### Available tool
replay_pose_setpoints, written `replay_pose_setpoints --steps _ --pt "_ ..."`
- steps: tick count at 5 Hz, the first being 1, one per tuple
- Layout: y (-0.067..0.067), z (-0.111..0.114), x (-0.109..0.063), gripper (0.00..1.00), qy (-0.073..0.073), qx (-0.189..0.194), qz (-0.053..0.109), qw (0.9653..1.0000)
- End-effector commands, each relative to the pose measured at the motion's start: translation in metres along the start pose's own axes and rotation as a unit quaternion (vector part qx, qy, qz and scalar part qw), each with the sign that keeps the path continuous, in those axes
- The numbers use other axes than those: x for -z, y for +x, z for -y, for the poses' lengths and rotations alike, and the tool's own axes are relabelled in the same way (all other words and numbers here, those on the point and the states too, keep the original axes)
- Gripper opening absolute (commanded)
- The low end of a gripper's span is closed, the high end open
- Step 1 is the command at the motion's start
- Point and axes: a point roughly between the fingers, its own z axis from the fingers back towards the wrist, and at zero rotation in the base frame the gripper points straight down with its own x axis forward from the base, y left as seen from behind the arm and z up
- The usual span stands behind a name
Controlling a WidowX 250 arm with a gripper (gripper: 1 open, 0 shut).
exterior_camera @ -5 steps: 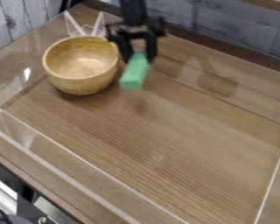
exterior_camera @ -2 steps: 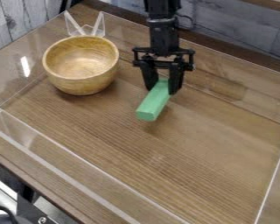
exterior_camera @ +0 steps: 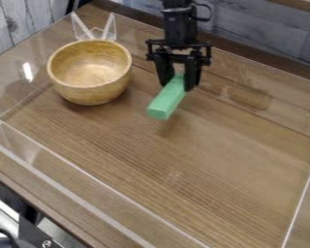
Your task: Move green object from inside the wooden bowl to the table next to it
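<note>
The black gripper (exterior_camera: 178, 81) comes in from the top of the view, pointing steeply down, and its two fingers (exterior_camera: 193, 73) are clamped on the upper end of the green object (exterior_camera: 169, 98), one finger on each side of it. The green object slants down and away from the gripper toward the near left, its lower end at or just above the worktop (exterior_camera: 184, 165) — whether it actually touches the surface cannot be told. Out to the left of the gripper sits the wooden bowl (exterior_camera: 89, 70), upright, its pale inside bare, clearly apart from the green object with a strip of brown wood grain between them. So the green object is outside the bowl, just off its right side, over the open worktop. Beyond the gripper, clear plastic walls (exterior_camera: 267, 70) run along the worktop's edges, catching reflections, and another clear wall crosses the near side below
</note>
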Motion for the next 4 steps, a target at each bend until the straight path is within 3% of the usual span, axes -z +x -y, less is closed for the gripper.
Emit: replay_pose_setpoints --steps 1,4 --pt "-0.009 0.001 -0.021 0.0 0.009 0.025 0.029 0.9992" --pt "-0.046 -0.013 -0.035 0.0 -0.006 0.054 0.029 0.9981"
